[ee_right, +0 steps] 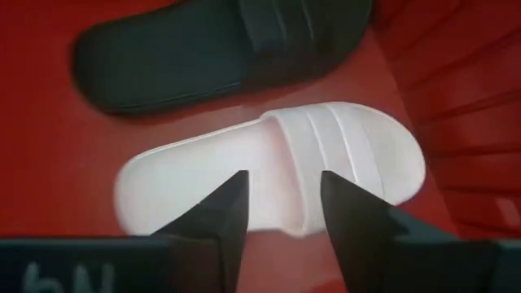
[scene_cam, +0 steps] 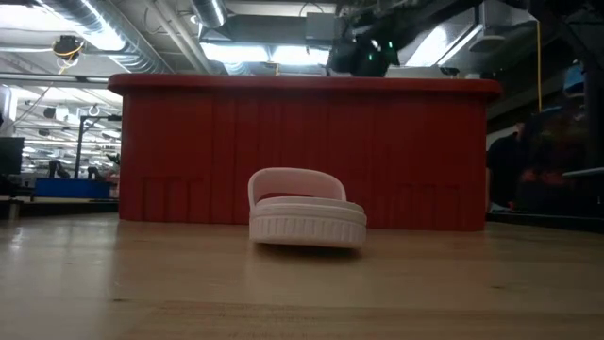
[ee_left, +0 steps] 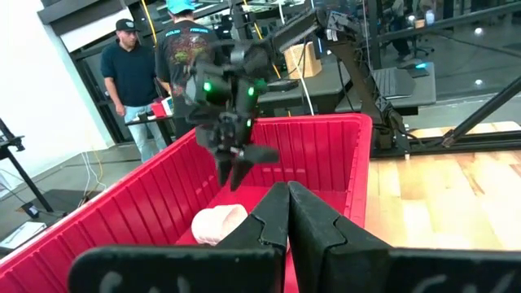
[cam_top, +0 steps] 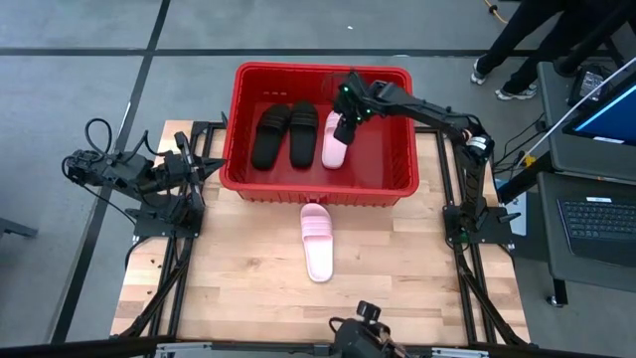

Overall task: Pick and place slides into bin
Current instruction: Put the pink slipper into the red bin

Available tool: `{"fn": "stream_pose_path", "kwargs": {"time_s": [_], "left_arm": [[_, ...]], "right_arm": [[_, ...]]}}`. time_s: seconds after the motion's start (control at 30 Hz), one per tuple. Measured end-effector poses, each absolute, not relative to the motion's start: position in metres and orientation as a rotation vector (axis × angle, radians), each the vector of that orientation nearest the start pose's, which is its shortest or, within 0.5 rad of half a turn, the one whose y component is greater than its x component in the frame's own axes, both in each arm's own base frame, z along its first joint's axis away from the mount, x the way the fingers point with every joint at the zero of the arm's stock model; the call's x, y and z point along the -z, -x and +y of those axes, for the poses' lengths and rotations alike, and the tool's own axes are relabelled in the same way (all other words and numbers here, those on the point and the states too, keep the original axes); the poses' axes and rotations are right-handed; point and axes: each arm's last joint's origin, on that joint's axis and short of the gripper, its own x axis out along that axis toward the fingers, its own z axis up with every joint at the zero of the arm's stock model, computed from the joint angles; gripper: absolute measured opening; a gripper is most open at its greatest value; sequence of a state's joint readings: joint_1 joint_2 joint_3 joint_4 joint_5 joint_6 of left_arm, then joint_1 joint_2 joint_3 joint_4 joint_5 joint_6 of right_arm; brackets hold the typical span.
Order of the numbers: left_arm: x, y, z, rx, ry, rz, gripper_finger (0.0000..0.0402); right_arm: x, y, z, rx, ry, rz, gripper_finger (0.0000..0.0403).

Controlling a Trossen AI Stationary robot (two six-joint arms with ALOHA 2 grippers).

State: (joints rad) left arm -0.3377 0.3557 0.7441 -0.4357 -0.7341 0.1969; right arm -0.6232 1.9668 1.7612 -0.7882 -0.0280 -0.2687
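Red bin [cam_top: 397, 184] at far end of worktop [cam_top: 248, 259]. Inside: two black slides [cam_top: 285, 134] side by side, pink slide [cam_top: 333, 144] beside them. Right claw [cam_top: 347, 117] above pink slide, fingers parted, holding nothing. Second pink slide [cam_top: 317, 241] on worktop, just before bin. Left claw [cam_top: 211, 167] shut, empty, beside bin's left wall.
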Motion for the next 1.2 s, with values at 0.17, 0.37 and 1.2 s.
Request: {"fn": "stream_pose_path", "kwargs": {"time_s": [0.17,0.37,1.2], "left_arm": [[-0.339,-0.069,-0.004,-0.391,-0.219,0.080,0.0002],[-0.339,-0.068,-0.003,-0.391,-0.218,0.080,0.0002],[-0.338,-0.068,-0.004,-0.385,-0.293,0.107,0.0002]], "right_arm": [[-0.312,-0.351,-0.233,0.374,-0.067,1.029,0.0066],[-0.346,-0.357,-0.198,0.328,0.004,1.079,0.0008],[-0.392,-0.376,0.029,0.054,0.109,1.105,0.0002]]}}
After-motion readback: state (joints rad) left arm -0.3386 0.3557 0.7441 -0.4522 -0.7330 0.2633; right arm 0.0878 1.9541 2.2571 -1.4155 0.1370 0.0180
